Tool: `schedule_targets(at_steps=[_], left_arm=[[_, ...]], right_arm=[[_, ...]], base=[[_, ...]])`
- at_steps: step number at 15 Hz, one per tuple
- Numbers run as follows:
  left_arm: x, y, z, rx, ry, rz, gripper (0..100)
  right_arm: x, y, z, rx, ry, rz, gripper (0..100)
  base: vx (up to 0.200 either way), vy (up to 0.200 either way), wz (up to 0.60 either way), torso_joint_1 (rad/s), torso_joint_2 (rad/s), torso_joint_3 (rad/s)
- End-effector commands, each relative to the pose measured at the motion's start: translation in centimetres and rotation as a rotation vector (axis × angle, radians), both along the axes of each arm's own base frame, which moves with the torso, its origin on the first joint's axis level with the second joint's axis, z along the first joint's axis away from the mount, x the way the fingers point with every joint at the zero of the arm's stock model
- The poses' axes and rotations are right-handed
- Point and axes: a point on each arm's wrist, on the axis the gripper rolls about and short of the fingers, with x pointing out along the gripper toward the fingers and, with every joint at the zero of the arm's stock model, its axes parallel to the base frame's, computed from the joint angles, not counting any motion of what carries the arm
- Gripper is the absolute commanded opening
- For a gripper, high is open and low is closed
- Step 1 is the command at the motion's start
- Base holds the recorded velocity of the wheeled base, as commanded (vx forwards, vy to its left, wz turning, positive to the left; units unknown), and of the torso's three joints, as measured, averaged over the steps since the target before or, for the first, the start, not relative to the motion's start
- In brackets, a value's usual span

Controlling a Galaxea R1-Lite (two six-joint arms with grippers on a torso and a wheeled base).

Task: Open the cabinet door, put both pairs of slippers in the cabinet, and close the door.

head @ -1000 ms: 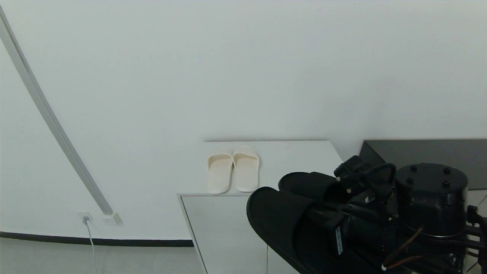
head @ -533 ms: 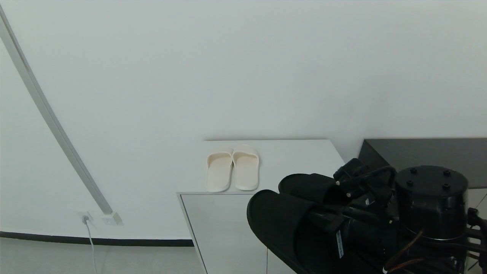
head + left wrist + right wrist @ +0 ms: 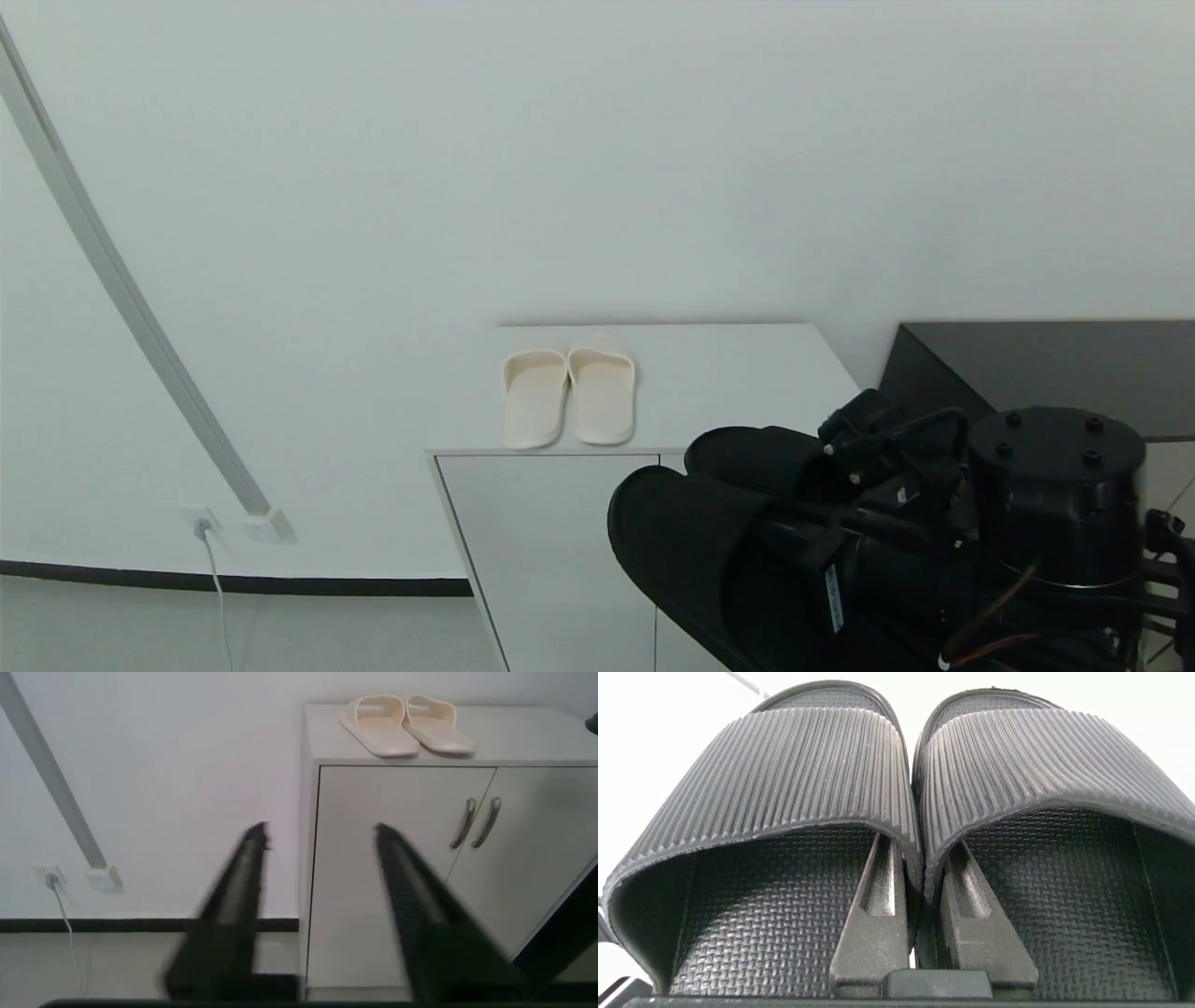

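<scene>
No print is coming through legibly from here. A narrow white label is sitting on the body of the right gripper, behind the black slippers, its marks showing too small to read.

Two cream slippers, two black slippers, one cabinet

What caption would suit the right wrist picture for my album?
Right gripper pinching a pair of black slippers together, one finger inside each slipper.
</scene>
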Motion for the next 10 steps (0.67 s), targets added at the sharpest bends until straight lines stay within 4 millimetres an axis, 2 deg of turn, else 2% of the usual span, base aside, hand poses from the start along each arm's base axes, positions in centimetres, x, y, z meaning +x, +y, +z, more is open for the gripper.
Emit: schedule_targets(at_steps=[1,7,10], left_arm=[[0.01,0.00,0.01,-0.001,0.001,0.001,100],[0.01,0.00,0.01,-0.001,0.001,0.002,100],[0.01,0.00,0.01,-0.001,0.001,0.002,100]], right_arm=[[0.03,0.06,-0.10,-0.003,0.002,0.000,0],[-0.05,0.02,-0.26,-0.008,0.006,0.002,0],[0.01,0.03,-0.34,-0.010,0.008,0.000,0]], base=[[0.000,0.000,0.00,-0.168,0.35,0.193],[0.000,0.000,0.00,-0.157,0.38,0.215],[0.000,0.000,0.00,-0.219,0.53,0.300]])
